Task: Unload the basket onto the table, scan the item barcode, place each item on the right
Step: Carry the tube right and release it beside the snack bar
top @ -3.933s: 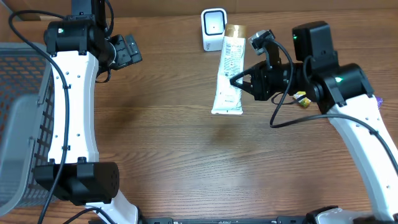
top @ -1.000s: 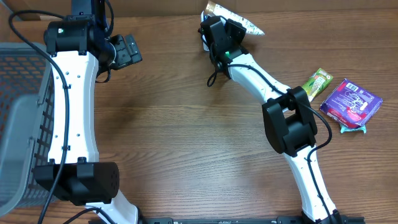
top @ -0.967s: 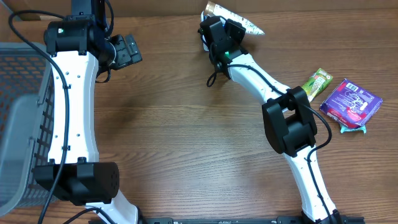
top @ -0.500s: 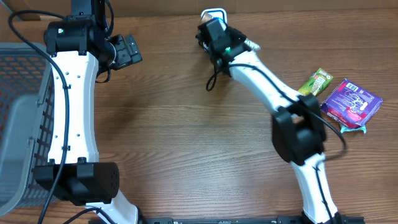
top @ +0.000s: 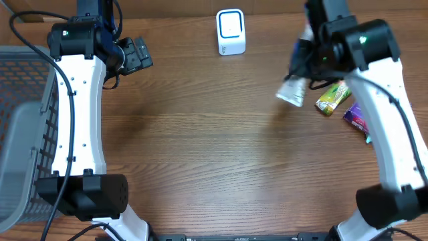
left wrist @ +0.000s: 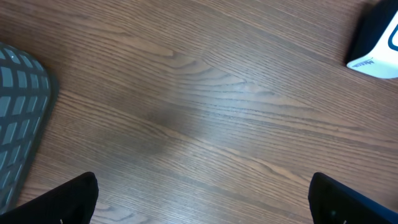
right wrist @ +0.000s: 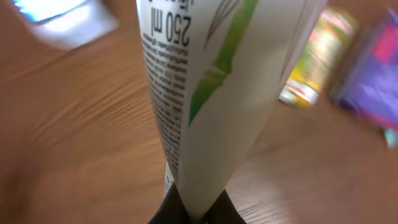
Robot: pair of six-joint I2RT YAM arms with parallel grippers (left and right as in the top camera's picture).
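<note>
- Right pincer (right wrist: 194,208) is clamped tight on a white tube (right wrist: 205,93), holding it up over the table (top: 200,154), well to the right of the scanner (top: 231,31).
- Left pincer (left wrist: 202,198) gapes wide and holds nothing, near the basket (left wrist: 18,112).
- Tube print reads "250 ml" beside a green stalk drawing; the smaller print is blurred.
- Yellow-green packet (right wrist: 317,56) lies beside a purple packet (right wrist: 373,68).
</note>
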